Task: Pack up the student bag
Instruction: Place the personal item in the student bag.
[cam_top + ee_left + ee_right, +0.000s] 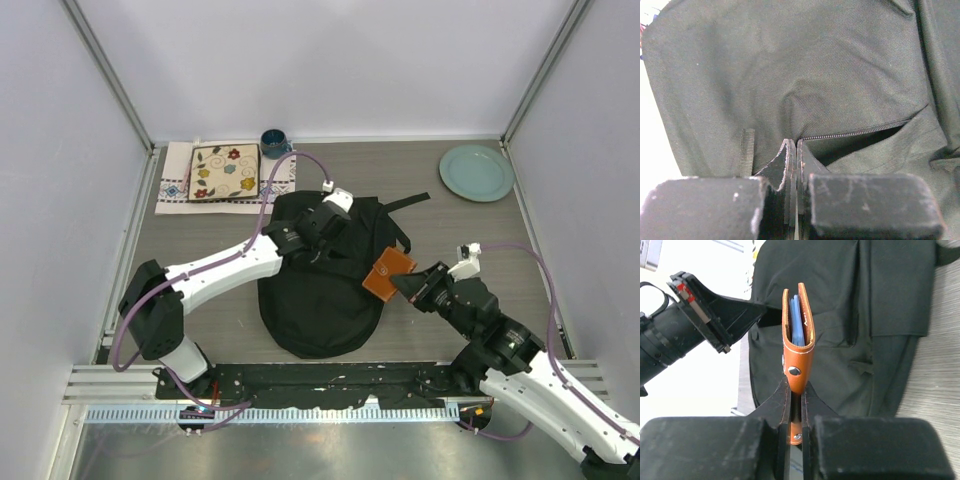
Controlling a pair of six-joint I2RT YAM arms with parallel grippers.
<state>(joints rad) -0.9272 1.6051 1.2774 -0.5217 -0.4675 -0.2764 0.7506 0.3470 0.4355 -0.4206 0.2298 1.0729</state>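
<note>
The large black soft fabric backpack [318, 305] lies flat in middle of the bench [480, 235]; prob. limp, light, so you pinch cloth beside the zip [855, 134]. L fingers [784, 167] closed there; R fingers [776, 407] hold an orange leather wallet [799, 357].

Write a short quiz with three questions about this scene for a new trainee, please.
1. Choose: the right gripper holds A) a red book, B) an orange wallet, C) a pencil.
2. True or false: the left gripper stands wide open above the student bag.
3. In which corner of the table lies the green plate?
Key: 1 B; 2 false, it is shut; 3 the far right corner.
</note>
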